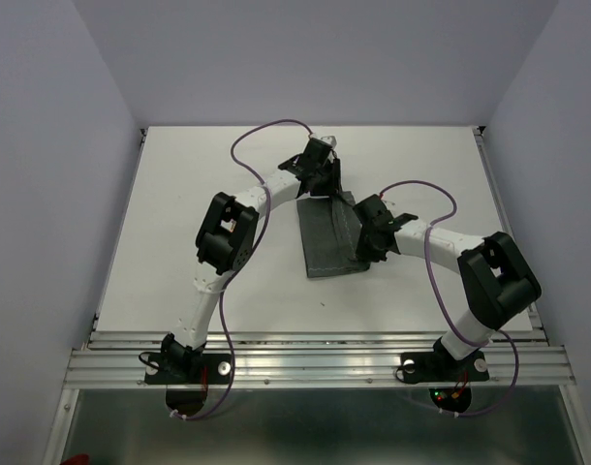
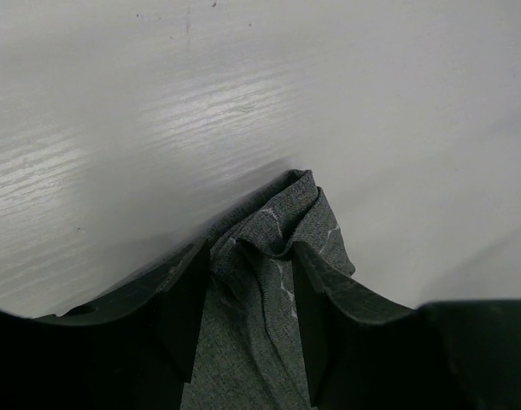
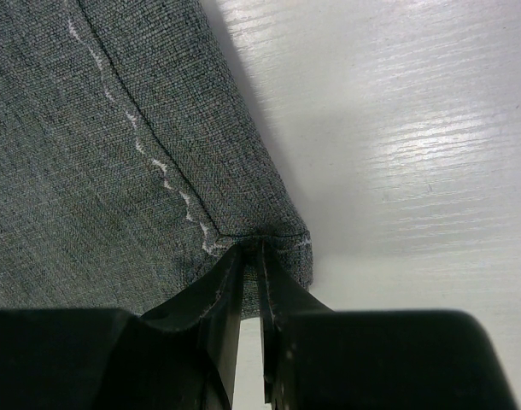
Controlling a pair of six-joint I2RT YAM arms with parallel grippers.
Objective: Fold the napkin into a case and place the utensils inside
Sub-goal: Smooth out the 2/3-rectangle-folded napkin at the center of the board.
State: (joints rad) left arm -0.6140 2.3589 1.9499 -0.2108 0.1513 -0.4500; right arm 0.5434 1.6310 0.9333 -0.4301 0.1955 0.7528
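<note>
Grey napkin (image 1: 326, 237): L gripper (image 2: 252, 256) jaws are closing on its bunched far end; R gripper (image 3: 254, 252) jaws pinch a hemmed corner.

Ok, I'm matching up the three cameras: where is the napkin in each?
Top external: napkin at the middle of the table.
Left wrist: bottom centre, bunched corner in the left gripper.
Right wrist: fills the upper left, corner pinched by the right gripper.
Shared landmark: the white table.

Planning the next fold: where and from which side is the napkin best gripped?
I would pinch the napkin at a hemmed corner, from outside its edge, as the right fingers do: it lies flat on the table, leaving only edges to catch.
</note>
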